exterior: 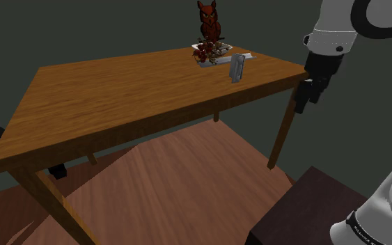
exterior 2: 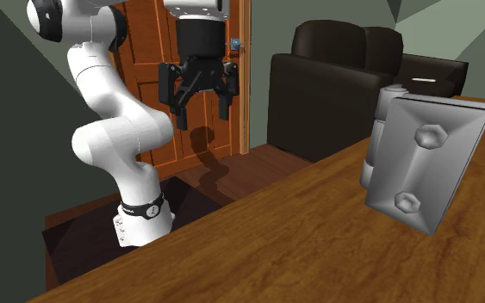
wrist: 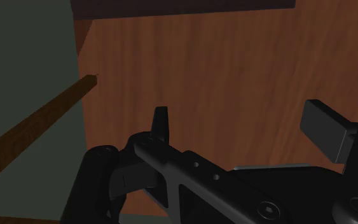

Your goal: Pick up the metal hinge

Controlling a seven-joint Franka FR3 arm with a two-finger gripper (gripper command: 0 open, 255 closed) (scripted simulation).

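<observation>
Well off the table's (exterior: 118,90) right edge in the shoulder view, the gripper (exterior: 304,103) hangs over the wooden floor (exterior: 187,174), its fingers spread apart and holding nothing. The grey hinge (exterior: 237,68) stands upright on the table near its far right corner. It is just beside a small tray (exterior: 202,64) and a red owl figure (exterior: 207,21), and well apart from the gripper.

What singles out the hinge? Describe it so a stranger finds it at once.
Start at the wooden table and go to its end nearest the arm. Beside the red-brown owl and a pale tray stands the hinge: the only plain grey, flat, upright piece, with two bolt heads.
</observation>
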